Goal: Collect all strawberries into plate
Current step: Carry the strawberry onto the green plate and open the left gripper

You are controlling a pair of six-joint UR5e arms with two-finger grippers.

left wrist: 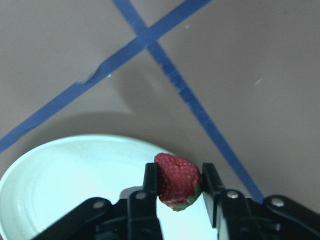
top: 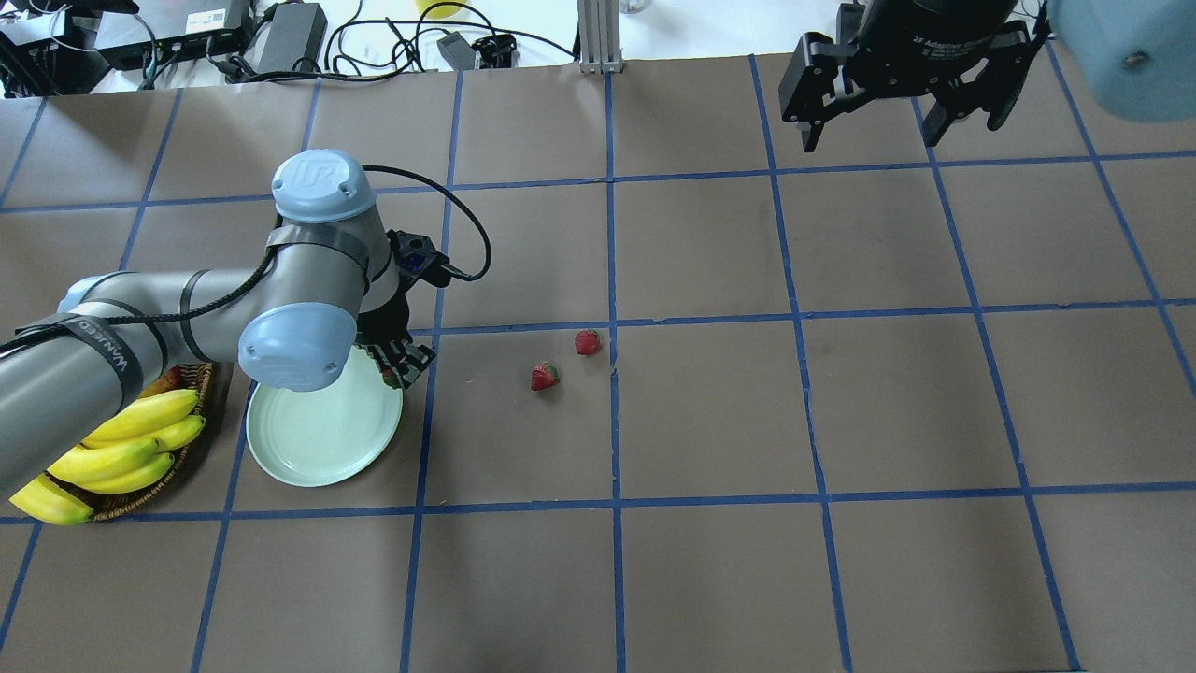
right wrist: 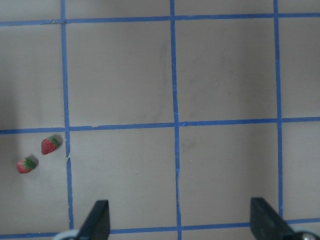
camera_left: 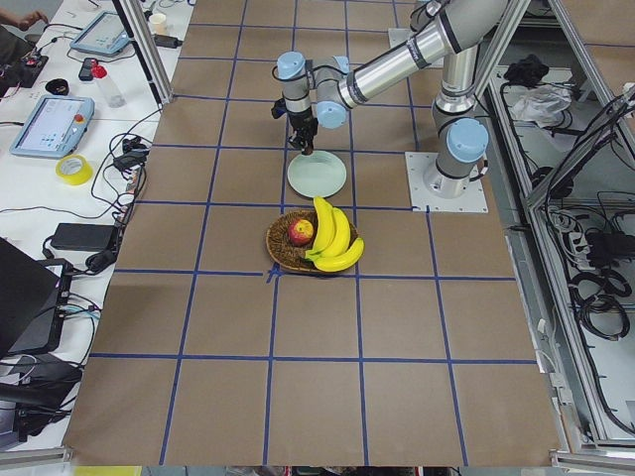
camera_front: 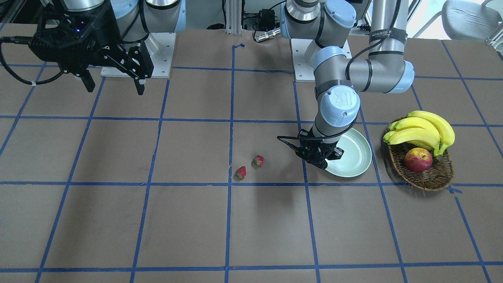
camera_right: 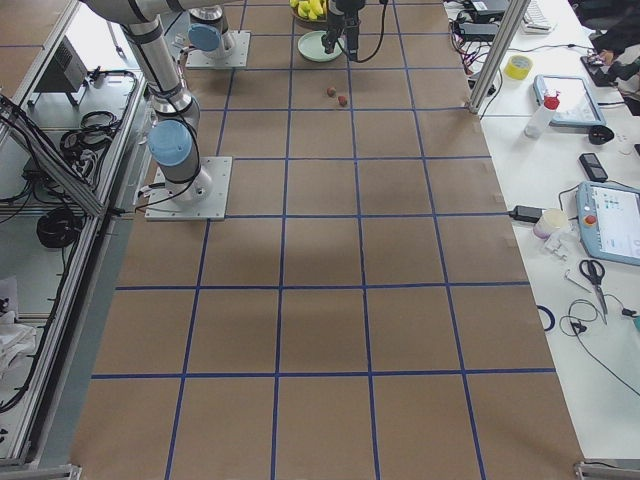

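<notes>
Front-facing view: we are seeing the left gripper point(camera_front: 327, 156) hanging low over the rim of the plate point(camera_front: 355, 155), on the side facing the loose fruit; the wrist is hiding its jaws here. The plate is sitting on the brown worktop point(camera_front: 118, 220), just beside a wicker basket point(camera_front: 430, 181) carrying bananas point(camera_front: 424, 129) and an apple point(camera_front: 417, 160). The first loose strawberry point(camera_front: 241, 172) and second loose strawberry point(camera_front: 258, 160) are lying near each other on the worktop, well apart from the plate. The right gripper point(camera_front: 114, 86) is hanging high near its base, fingers spread.

Overhead view: both loose strawberries are lying outside the plate, toward the worktop's middle.

Left side view: the near arm is reaching down at the plate's far rim; detail is too small to read.

Right side view: the loose strawberries are showing as two red dots near the plate.

Left wrist view: the gripper's jaws are pressing on the held strawberry point(left wrist: 177, 181), which is hanging above the plate's edge.

Right wrist view: the fingertips are standing wide apart with only worktop between them
</notes>
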